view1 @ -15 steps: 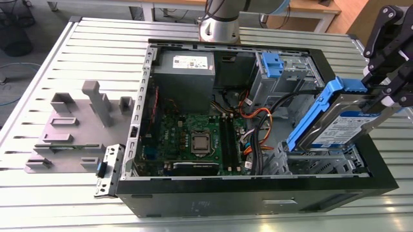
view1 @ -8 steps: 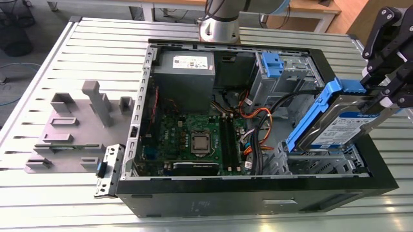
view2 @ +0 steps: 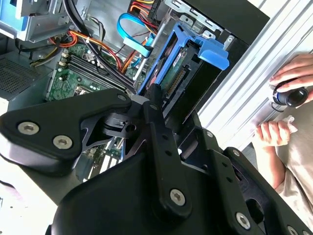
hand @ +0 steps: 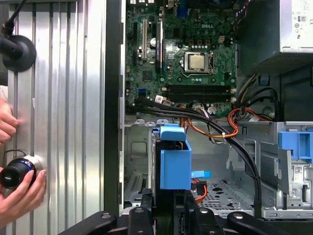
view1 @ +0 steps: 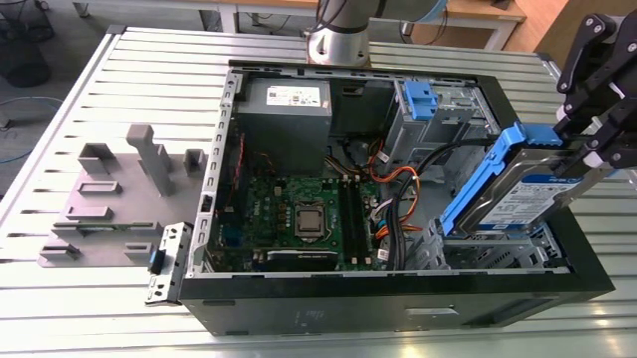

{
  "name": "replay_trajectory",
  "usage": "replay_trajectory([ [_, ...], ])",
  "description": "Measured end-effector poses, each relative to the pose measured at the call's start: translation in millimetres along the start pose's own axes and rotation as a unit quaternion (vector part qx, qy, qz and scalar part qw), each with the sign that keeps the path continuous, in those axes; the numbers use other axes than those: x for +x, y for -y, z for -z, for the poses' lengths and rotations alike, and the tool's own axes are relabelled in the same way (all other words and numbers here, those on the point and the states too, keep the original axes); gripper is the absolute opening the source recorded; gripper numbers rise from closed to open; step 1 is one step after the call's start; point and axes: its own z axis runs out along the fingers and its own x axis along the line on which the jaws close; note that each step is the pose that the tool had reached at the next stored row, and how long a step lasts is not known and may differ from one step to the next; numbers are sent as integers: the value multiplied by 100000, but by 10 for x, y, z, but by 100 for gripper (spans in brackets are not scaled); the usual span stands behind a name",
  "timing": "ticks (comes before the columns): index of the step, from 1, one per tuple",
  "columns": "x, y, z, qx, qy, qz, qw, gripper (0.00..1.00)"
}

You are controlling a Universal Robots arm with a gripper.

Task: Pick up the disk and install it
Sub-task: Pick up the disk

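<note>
The disk (view1: 526, 200) is a silver drive with a white-and-blue label, clipped in a blue carrier frame (view1: 485, 179). It hangs tilted over the drive cage (view1: 497, 250) in the front corner of the open computer case (view1: 398, 307), at the exterior view's right. Its lower end is at the cage's opening; whether it touches I cannot tell. My gripper (view1: 587, 155) is shut on the disk's upper end. The second wrist view has the black fingers (view2: 155, 105) clamped on the disk (view2: 182, 73). In the first wrist view the blue carrier (hand: 175, 164) stands edge-on just beyond my gripper (hand: 168, 208).
Inside the case lie the green motherboard (view1: 298, 216), a grey power supply (view1: 283, 104), a blue bracket (view1: 418, 101) and bundled cables (view1: 398, 186). A grey fixture (view1: 119, 194) stands at the exterior view's left. A person's hands (hand: 19, 191) rest on the slatted table beside the case.
</note>
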Motion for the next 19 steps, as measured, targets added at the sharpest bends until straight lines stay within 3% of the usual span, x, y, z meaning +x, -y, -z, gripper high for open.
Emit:
replay_trajectory([
  [19, -9, 1, -43, 0, 0, 1, 100000, 35],
])
